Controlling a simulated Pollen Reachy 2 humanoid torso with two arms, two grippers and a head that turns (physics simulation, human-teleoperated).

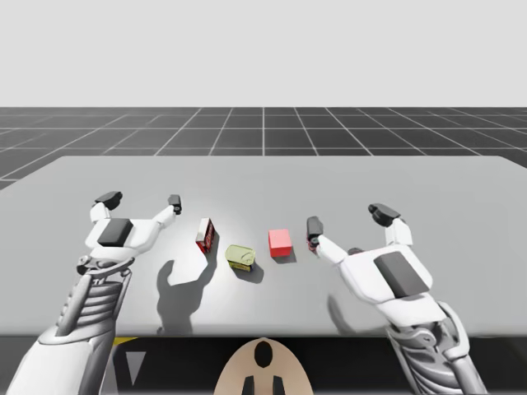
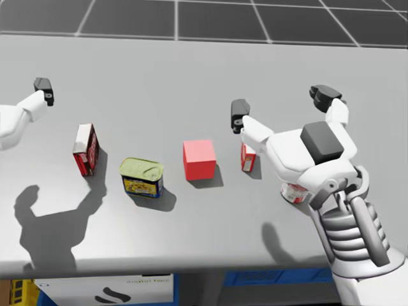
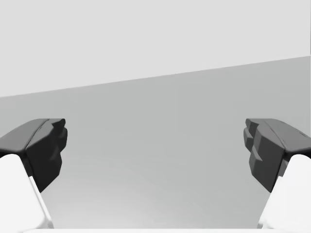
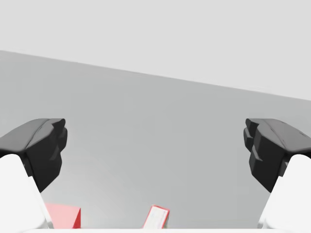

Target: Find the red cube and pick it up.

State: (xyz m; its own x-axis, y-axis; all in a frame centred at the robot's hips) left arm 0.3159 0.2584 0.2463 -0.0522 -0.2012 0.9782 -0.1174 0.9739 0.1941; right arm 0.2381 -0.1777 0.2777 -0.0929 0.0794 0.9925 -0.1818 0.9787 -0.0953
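Note:
The red cube (image 1: 279, 241) sits on the grey table (image 1: 263, 177) near the middle, also seen in the head view (image 2: 199, 159). My right gripper (image 1: 348, 220) hovers open just to the cube's right, above the table (image 2: 282, 105). One edge of the cube (image 4: 63, 216) shows below and beside one of its fingers, with nothing between them (image 4: 155, 150). My left gripper (image 1: 142, 200) is open over the table's left part, away from the cube, with bare table ahead of it (image 3: 155, 150).
A red-and-white box (image 2: 85, 148) stands left of the cube, and an olive flat tin (image 2: 142, 176) lies between them. A small red-and-white box (image 2: 248, 157) and a red-and-white can (image 2: 295, 191) stand under my right hand. The far half of the table is bare.

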